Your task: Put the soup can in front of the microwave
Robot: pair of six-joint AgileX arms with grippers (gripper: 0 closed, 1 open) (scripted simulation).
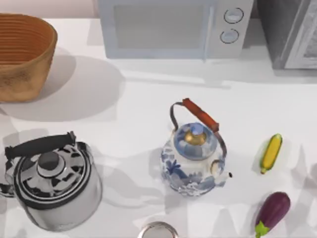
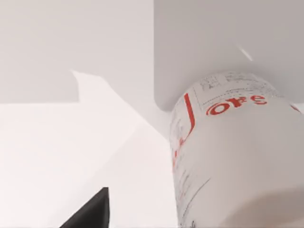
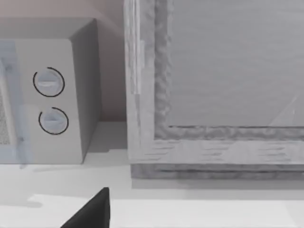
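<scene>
The microwave (image 1: 163, 27) stands at the back of the table, a pale box with a window door and two round dials; its dial end (image 3: 50, 102) also shows in the right wrist view. The soup can is partly in view at the front edge of the table. A dark part of my left gripper (image 2: 90, 214) shows in the left wrist view, close to a white cylinder with red lettering (image 2: 228, 156). A dark part of my right gripper (image 3: 90, 211) hangs over the table, facing the back right appliances.
A blue-and-white kettle (image 1: 194, 158) stands mid-table and a steel kettle (image 1: 49, 181) at the front left. A woven basket (image 1: 22, 54) sits back left, a darker grey appliance (image 1: 290, 32) back right. Corn (image 1: 271, 152), an eggplant (image 1: 272, 212) and the silver-rimmed soup can (image 1: 157, 231) lie toward the front.
</scene>
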